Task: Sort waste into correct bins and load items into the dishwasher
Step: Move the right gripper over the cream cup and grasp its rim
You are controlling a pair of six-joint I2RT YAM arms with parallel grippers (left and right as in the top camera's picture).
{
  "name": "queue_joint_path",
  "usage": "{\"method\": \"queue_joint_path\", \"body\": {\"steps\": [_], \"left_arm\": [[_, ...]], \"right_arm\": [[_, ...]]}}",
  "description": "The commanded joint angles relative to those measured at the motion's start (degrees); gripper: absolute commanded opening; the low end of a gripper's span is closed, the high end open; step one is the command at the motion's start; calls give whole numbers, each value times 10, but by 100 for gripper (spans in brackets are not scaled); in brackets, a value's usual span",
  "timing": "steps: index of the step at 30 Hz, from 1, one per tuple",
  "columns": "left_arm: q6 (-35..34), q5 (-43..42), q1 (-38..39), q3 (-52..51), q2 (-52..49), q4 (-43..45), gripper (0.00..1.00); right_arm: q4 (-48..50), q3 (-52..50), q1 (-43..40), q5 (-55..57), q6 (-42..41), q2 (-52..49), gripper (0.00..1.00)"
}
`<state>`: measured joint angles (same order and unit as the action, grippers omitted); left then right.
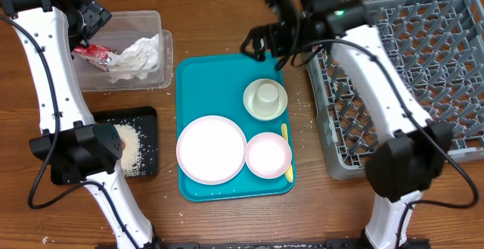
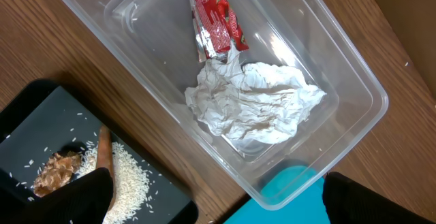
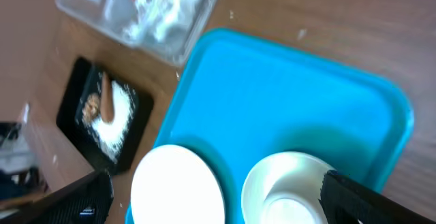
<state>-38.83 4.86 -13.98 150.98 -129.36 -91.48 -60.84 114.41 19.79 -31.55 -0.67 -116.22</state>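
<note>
Teal tray [image 1: 203, 82] top-left bare, open approach; bowl [image 1: 250, 103] top-right; plate [image 1: 211, 149], dish [image 1: 268, 155] crowd lower half; rack [image 1: 446, 45] flanks rt.

On the teal tray [image 1: 219, 82] — plate [image 1: 211, 149], pink dish [image 1: 268, 155] just beside it, cup [image 1: 265, 92] inside bowl [image 1: 265, 109], yellow spoon [image 1: 286, 154] along the right rim. In the clear tub [image 1: 162, 60] — napkin [image 1: 140, 56] touching red wrapper [image 1: 92, 52]. Rice [image 1: 132, 147] in black tray [image 1: 147, 116]. Grey rack [image 1: 423, 60] at right.

1. A robotics lab bench: two white-and-black jointed robot arms, the left arm [image 1: 47, 67] and the right arm [image 1: 382, 75], stand at a brown wood-grain table [image 1: 227, 14].
2. Kitchen props lie staged on it: a large grey plastic lattice dish rack [image 1: 431, 60] beside a teal rectangular plastic serving tray [image 1: 215, 82].
</note>
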Motion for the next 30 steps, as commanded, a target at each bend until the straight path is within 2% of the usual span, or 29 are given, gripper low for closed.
{"method": "queue_joint_path", "body": {"steps": [1,4,8,17,22,30], "left_arm": [[-1,-2,2,-2,-4,0,100],[-2,-2,2,-2,-4,0,100],[-2,-2,2,-2,-4,0,100],[-2,-2,2,-2,-4,0,100],[-2,-2,2,-2,-4,0,100],[-1,-2,2,-2,-4,0,100]], "right_arm": [[-20,17,20,66,6,-21,100],[-50,17,35,150,-47,-35,99],[-104,14,56,206,-84,-42,96],[-90,-37,65,236,-140,-44,95],[-70,-80,65,247,-142,-44,95],[-62,-95,71,247,-139,-54,88]]}}
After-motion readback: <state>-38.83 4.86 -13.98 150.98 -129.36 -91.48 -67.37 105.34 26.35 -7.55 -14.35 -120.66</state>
